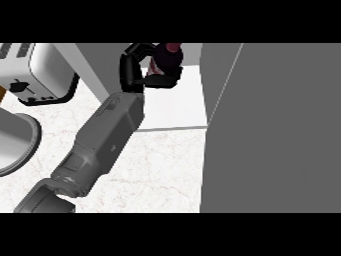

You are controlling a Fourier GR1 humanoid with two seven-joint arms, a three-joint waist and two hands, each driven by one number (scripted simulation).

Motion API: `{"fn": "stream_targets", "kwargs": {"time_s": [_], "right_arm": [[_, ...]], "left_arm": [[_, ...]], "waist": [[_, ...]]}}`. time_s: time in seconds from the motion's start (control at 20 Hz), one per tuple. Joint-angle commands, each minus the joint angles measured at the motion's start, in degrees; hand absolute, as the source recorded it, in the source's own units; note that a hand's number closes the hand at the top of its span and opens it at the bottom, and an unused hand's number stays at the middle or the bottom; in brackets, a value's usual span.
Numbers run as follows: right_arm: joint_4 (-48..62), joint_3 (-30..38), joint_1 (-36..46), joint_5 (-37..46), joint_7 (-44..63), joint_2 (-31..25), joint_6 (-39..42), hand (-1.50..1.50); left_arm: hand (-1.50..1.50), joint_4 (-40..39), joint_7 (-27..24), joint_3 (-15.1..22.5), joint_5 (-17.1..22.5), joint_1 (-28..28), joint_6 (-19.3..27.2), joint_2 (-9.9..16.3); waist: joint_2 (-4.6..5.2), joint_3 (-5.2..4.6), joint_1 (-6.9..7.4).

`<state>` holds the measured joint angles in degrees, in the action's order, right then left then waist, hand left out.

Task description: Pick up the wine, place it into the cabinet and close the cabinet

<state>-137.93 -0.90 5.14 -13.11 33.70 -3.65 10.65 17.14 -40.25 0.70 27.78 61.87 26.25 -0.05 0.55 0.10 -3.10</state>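
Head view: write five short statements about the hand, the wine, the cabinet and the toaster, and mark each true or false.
1. The left hand is curled round the wine bottle. True.
2. The wine bottle lies flat on the marble counter. False: it is held up at the open cabinet, above its white shelf.
3. The cabinet door is closed. False: it stands open, filling the view's right side.
4. A white toaster stands at the view's upper left. True.
5. The right hand holds the cabinet door. False: no right hand shows in this view.
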Motion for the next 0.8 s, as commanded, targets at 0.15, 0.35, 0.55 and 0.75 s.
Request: {"fn": "stream_targets", "kwargs": {"time_s": [0.15, 0.35, 0.55, 0.75], "right_arm": [[-5.82, -0.99, -4.39, -2.26, -0.09, 0.68, 0.82, -1.5], [-4.69, 0.6, -1.09, -4.48, 2.09, -0.78, 0.44, -1.5], [-5.44, 0.08, -0.52, -3.36, 2.29, -0.63, -0.1, -1.5], [-2.04, -1.47, -1.91, -1.29, -1.24, 0.08, 1.68, -1.5]], "left_arm": [[1.5, -4.59, -2.55, -4.28, 2.39, 0.81, -2.19, 0.47], [1.5, -6.57, -0.48, -4.69, 2.26, 3.27, -2.51, 2.03], [1.5, -8.27, -1.94, -4.24, 0.88, 3.76, -1.74, 1.9], [-1.5, -10.6, -2.54, -3.82, -0.34, 2.81, -0.77, 1.9]], "waist": [[0.44, -0.14, -0.3], [0.6, -0.16, -0.48], [0.64, -0.18, -0.62], [0.88, -0.15, -0.8]]}}
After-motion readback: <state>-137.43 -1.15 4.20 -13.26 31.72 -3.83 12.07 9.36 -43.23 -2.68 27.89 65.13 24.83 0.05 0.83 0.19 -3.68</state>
